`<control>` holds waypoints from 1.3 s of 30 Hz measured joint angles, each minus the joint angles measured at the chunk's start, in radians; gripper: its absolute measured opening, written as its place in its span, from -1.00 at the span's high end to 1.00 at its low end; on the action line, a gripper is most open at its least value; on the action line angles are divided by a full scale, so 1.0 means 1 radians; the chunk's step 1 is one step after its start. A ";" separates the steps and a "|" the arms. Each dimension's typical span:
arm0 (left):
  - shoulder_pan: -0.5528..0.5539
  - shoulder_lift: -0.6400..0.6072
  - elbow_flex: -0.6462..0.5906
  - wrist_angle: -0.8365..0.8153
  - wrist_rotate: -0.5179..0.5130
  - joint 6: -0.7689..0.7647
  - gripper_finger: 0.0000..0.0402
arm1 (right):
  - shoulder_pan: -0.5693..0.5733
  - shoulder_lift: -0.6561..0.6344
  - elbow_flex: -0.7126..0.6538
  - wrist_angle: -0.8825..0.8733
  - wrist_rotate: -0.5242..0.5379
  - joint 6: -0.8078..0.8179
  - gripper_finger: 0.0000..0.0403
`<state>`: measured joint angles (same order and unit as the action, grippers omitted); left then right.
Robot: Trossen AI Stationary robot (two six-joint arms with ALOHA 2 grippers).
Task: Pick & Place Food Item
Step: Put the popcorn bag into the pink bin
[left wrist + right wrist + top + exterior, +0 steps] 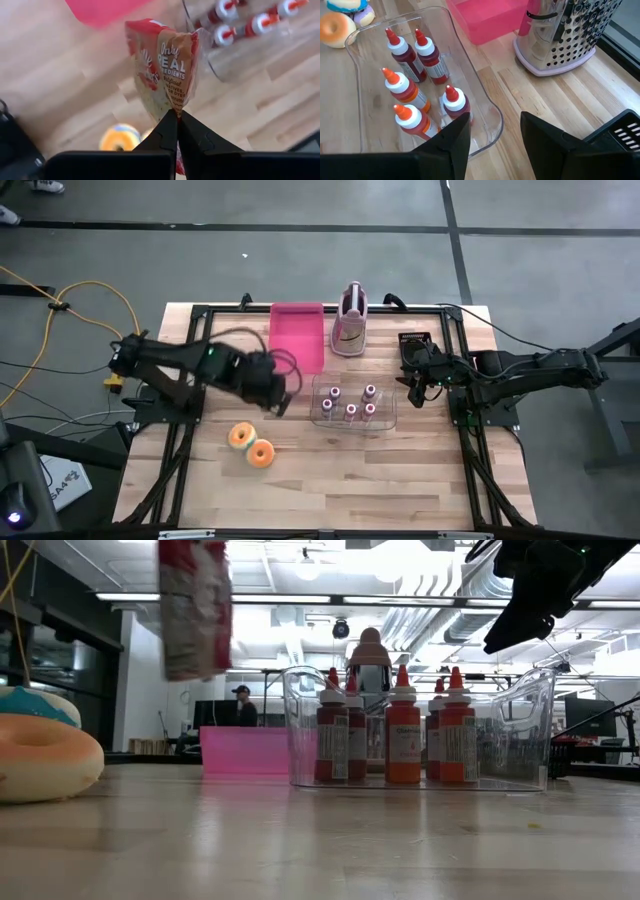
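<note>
You are carrying the food packet (162, 65) in the left gripper (177, 117), whose fingers are pinched tight together on one end of the bag. The packet is hanging clear of the table (350, 480); the low view shows it (195, 605) hanging in the air, long axis roughly upright, with the free end pointing down toward the wood. In the high view the left gripper (270, 385) is sitting over the middle of the table, between the two doughnuts (250, 445) toward the near edge and the pink tray (297, 330) toward the far edge.

If the pink tray is your drop spot, it is lying just beyond the gripper toward the far edge, its long axis running near-to-far. The left arm is much the nearer one. The clear bin (352, 402) of sauce bottles (405, 87) is standing just beside the gripper toward the right edge, so you are probably wanting to keep the dangling end away from its wall.

The right gripper (492, 135) is waiting at the bin's right end, jaws part open, holding nothing.
</note>
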<state>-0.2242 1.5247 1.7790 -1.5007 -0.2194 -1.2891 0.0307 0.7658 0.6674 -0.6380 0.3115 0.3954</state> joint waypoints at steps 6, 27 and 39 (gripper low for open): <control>0.180 -0.001 0.000 0.017 -0.009 0.200 1.00 | 0.000 0.000 0.000 0.000 0.000 0.000 0.20; 0.631 0.158 -0.001 0.344 0.025 0.617 1.00 | 0.000 0.000 0.000 0.005 0.000 0.000 0.20; 0.689 0.272 0.000 0.511 0.132 0.646 1.00 | 0.000 0.000 0.000 0.010 0.000 0.000 0.20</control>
<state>0.4649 1.7964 1.7786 -0.9899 -0.0877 -0.6430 0.0307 0.7658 0.6678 -0.6276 0.3115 0.3954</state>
